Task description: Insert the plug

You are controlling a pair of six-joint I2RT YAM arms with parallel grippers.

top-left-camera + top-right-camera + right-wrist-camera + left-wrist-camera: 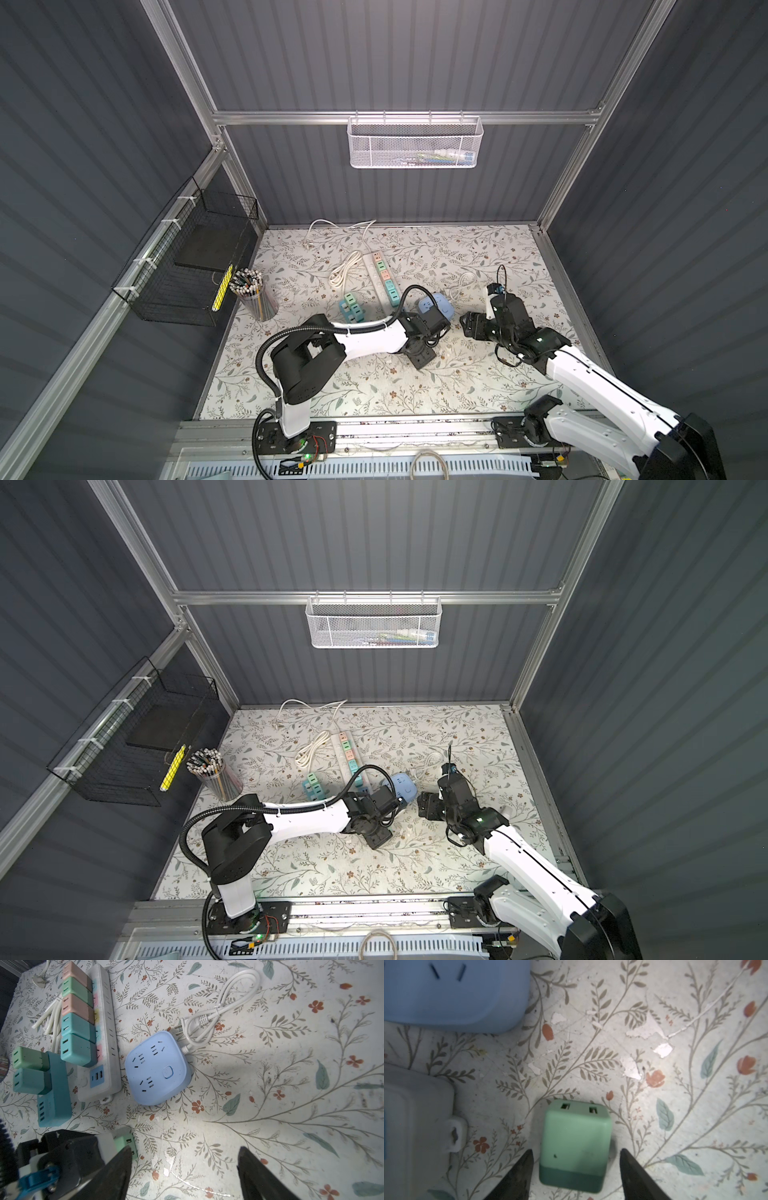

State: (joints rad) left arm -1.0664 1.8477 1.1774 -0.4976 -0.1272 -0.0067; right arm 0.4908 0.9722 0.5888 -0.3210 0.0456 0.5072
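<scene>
Left pincer (pixel 576 1149) released, straddling green plug (pixel 575 1132) without touching, right pincer (pixel 185 1148) released, empty

I work in a lab booth: aluminium frame (pixel 291 118), grey ribbed walls (pixel 395 54), a mesh basket (pixel 415 145) hung on it, a floral table (pixel 415 386) inside.

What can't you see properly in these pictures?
- Green plug: prongs hidden by its own body, left wrist view.
- White power strip: blurred, cut off by the edge, left wrist view.
- White mesh basket: contents too small, behind the mesh, both top views.
</scene>
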